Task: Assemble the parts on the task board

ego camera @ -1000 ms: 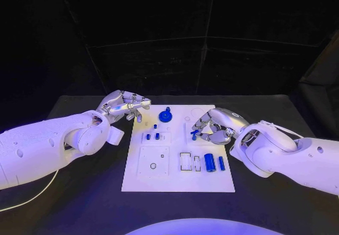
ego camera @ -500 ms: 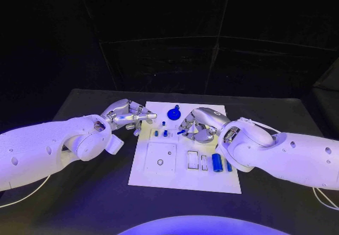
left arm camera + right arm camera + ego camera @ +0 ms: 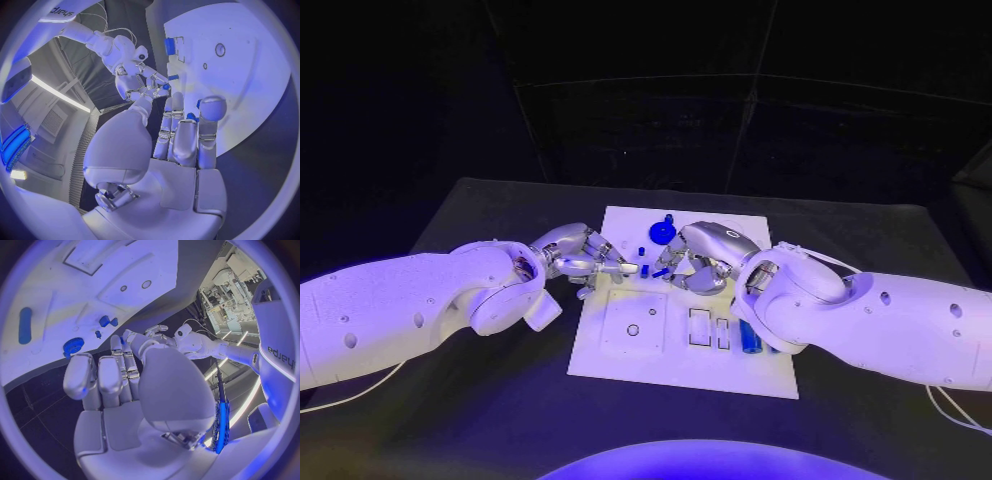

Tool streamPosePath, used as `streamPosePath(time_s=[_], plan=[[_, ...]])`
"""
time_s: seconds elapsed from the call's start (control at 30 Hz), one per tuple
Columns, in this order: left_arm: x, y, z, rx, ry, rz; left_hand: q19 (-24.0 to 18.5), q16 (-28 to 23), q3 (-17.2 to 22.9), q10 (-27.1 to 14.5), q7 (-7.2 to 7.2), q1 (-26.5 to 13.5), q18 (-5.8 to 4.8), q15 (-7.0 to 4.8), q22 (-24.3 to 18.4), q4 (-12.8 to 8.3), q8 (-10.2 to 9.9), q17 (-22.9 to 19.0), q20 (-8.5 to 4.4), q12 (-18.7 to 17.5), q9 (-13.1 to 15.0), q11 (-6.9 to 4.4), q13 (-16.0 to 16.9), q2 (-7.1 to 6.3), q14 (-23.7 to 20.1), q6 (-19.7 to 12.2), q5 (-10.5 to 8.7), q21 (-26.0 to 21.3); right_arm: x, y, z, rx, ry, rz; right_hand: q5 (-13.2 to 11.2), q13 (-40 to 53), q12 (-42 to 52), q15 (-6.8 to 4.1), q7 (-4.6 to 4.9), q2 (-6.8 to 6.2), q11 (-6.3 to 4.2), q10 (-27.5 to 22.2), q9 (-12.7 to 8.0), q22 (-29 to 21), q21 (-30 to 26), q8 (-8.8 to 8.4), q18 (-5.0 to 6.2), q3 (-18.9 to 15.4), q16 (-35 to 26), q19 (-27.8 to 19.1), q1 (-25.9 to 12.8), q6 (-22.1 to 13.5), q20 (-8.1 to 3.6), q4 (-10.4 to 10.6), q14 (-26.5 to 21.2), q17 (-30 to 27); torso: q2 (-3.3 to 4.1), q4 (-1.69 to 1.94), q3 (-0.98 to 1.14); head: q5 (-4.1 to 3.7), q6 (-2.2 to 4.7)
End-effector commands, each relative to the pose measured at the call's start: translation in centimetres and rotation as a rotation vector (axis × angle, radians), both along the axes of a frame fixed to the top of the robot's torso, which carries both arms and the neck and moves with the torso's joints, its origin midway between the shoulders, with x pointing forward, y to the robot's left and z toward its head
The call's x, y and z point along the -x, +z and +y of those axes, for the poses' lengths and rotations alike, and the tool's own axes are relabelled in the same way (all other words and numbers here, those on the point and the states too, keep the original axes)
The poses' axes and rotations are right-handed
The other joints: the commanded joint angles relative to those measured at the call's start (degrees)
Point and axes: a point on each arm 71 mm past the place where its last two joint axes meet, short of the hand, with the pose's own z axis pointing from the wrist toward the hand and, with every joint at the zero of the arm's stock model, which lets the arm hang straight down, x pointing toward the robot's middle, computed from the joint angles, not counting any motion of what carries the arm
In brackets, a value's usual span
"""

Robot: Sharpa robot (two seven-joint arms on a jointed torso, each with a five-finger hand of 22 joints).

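White task board [image 3: 678,350] on a black bench [image 3: 473,400]; blue parts [image 3: 661,232]; white arms [image 3: 387,310] ending in silver hands [image 3: 589,262].

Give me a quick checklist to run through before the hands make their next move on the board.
1. Right hand has a piece: ok, it pinches a small blue part at its fingertips.
2. Left hand free to help: cannot tell, its fingers hide what lies under them.
3. Room between the hands: not ok, their fingertips nearly meet over the board.
4. Blue gear out of the way: ok, beyond both hands.
5. Blue cylinder lying on the board: ok.
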Motion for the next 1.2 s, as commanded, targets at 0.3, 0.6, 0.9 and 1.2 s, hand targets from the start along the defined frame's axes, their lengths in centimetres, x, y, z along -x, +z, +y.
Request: streamPosePath(time_s=[0.3,0.6,0.9,1.2], plan=[[0.0,-0.4,-0.5,-0.070,-0.012,0.022,0.6,0.7,-1.3,0.4,-0.10,0.3,-1.11,-0.06,1.0,0.3,0.6,0.8,-0.12,0.6,0.2,-0.32,0.4,1.09,0.7,0.5,-0.08,1.3,0.3,0.3,0.7,-0.007,0.021,-0.011,0.2,0.0,-0.3,-0.34,-0.22,0.10,0.11,0.3,0.0,0.1,0.4,0.18,-1.16,-0.1,0.3,0.3,-0.7,0.3,-0.01,0.5,1.2,-0.1,0.05,-0.05,0.15,0.23,-0.16],[-0.1,-0.5,-0.9,-0.089,-0.007,0.030,0.9,1.2,-2.0,0.5,-0.38,1.8,-1.28,-0.27,2.1,0.5,0.9,1.6,-0.29,0.9,0.3,-0.57,0.8,1.93,1.1,0.8,-0.04,2.4,0.7,0.6,1.1,-0.040,0.037,-0.032,0.2,0.0,-0.3,-0.34,-0.23,0.11,0.11,0.3,0.0,0.1,0.4,0.16,-1.16,-0.1,0.3,0.3,-0.8,0.3,-0.02,0.5,1.2,-0.1,0.05,-0.14,0.21,0.15,-0.29],[-0.2,-0.6,-1.4,-0.091,-0.018,0.033,1.0,1.3,-2.1,0.5,-0.41,2.0,-1.32,-0.30,2.3,0.5,1.0,1.9,-0.32,0.9,0.3,-0.61,0.8,2.04,1.2,0.8,-0.05,2.6,0.9,0.8,1.4,-0.051,0.049,-0.037,0.2,0.0,-0.3,-0.34,-0.23,0.11,0.11,0.3,0.0,0.1,0.4,0.16,-1.16,-0.1,0.3,0.3,-0.8,0.3,-0.02,0.5,1.2,-0.1,0.06,-0.05,0.22,-0.10,-0.39],[-0.2,-0.7,-1.7,-0.092,-0.030,0.039,1.0,1.3,-2.2,0.5,-0.41,2.0,-1.35,-0.30,2.4,0.5,1.0,2.0,-0.33,1.0,0.3,-0.60,0.8,2.06,1.2,0.8,-0.06,2.8,1.0,0.8,1.6,-0.053,0.055,-0.037,0.2,0.0,-0.3,-0.34,-0.23,0.11,0.11,0.3,0.0,0.1,0.4,0.16,-1.16,-0.1,0.3,0.3,-0.8,0.3,-0.02,0.5,1.2,-0.1,0.03,-0.02,0.15,-0.13,-0.49]])
